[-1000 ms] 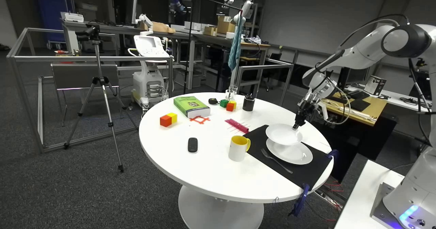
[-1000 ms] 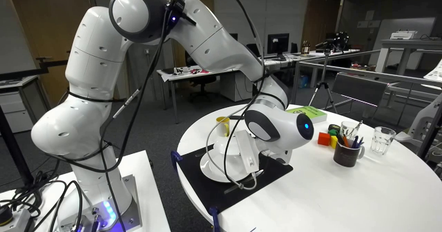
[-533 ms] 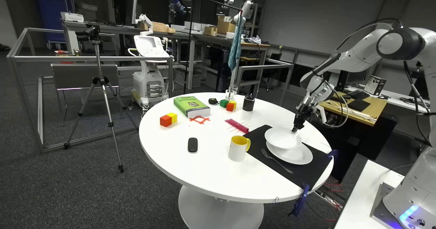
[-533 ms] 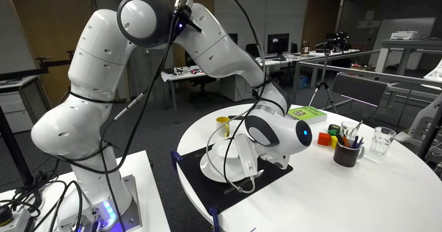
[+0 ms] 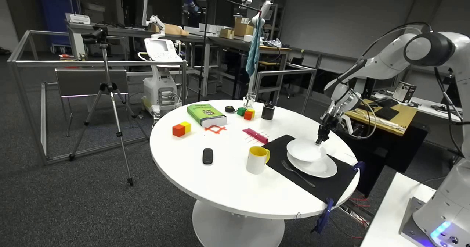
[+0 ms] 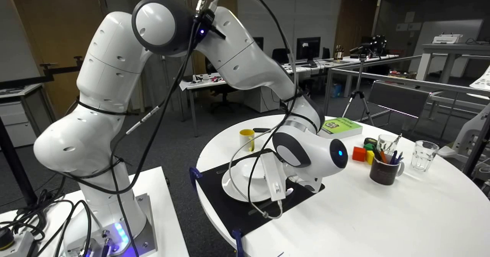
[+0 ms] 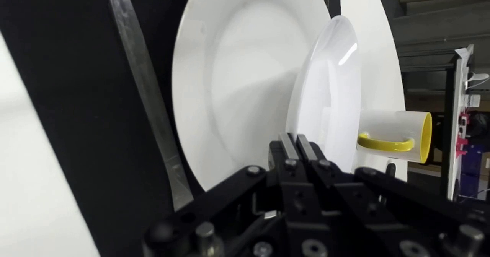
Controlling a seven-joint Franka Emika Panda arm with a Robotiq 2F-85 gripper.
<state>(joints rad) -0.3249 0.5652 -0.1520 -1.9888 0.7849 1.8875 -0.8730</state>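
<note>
My gripper is shut on the rim of a white bowl, which looks tilted in the wrist view. The gripper and the bowl also show in an exterior view, over a white plate. I cannot tell whether the bowl touches the plate. The plate lies on a black mat. A knife lies beside the plate in the wrist view; a fork lies on its other side. In an exterior view the arm hides the fingers; the bowl shows partly.
A white mug with yellow inside stands near the mat. Blue clamps grip the table edge. A pink rack, black device, green book, coloured blocks, dark pen mug and glass are on the table.
My gripper and the bowl have moved down a little, closer to the plate, with a slight sideways shift. The bowl stays in the grip throughout; the other objects have not moved.
</note>
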